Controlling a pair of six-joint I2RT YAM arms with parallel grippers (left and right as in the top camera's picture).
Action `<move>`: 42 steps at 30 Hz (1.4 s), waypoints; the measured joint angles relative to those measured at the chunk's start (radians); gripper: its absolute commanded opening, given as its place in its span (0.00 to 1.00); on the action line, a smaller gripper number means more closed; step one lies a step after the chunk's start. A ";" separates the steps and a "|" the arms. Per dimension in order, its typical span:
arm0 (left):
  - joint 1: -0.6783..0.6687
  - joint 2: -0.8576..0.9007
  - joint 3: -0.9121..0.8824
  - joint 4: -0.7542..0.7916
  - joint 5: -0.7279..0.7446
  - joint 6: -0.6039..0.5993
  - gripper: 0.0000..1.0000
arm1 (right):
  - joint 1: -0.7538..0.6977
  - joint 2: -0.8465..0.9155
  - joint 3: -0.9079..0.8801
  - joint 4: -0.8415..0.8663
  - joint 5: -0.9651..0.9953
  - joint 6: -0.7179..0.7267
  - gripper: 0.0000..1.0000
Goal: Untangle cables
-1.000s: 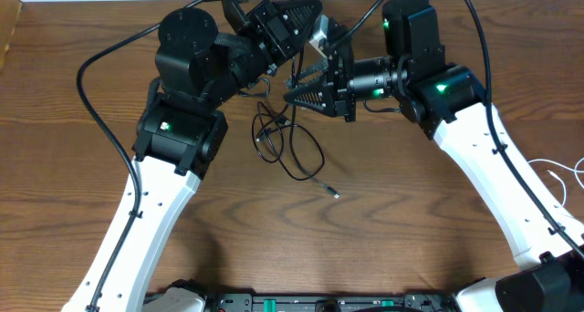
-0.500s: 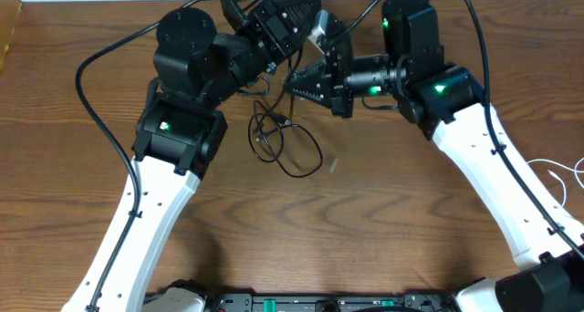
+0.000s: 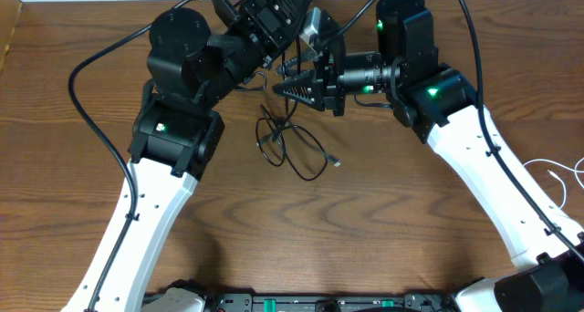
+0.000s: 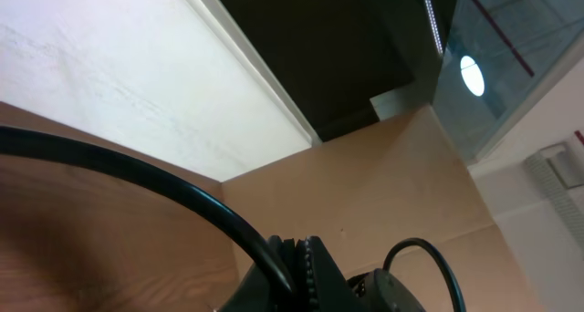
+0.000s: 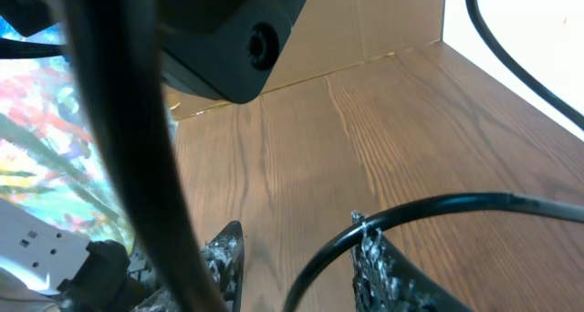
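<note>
The cables show as a tangle of thin black loops (image 3: 290, 144) on the wooden table, with a small plug end (image 3: 338, 161) at the right. Strands rise from the tangle toward both grippers. My left gripper (image 3: 306, 11) is raised near the table's far edge; in the left wrist view its jaws (image 4: 306, 253) are shut with a black cable (image 4: 164, 175) pinched at the seam. My right gripper (image 3: 281, 79) points left just above the tangle. Its jaws (image 5: 297, 248) stand open, and a black cable (image 5: 429, 207) drapes over the tip of one finger.
A white cable (image 3: 561, 175) lies at the table's right edge. The two arms crowd together over the far middle of the table (image 3: 411, 230). A wall runs along the table's back edge.
The right gripper moved left and toward the far edge, closed part way, then opened again. The tangle shifted a little and its plug end was drawn closer to the loops.
</note>
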 measured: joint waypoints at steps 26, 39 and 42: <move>0.018 -0.002 0.008 -0.276 -0.032 0.262 0.42 | 0.010 0.000 -0.001 -0.162 0.237 0.051 0.01; 0.084 0.000 0.003 -0.772 -0.284 0.588 0.50 | -0.015 0.000 -0.001 -0.251 0.695 0.103 0.01; 0.089 0.000 0.003 -0.852 -0.385 0.612 0.50 | -0.053 0.000 0.003 -0.193 0.776 0.105 0.01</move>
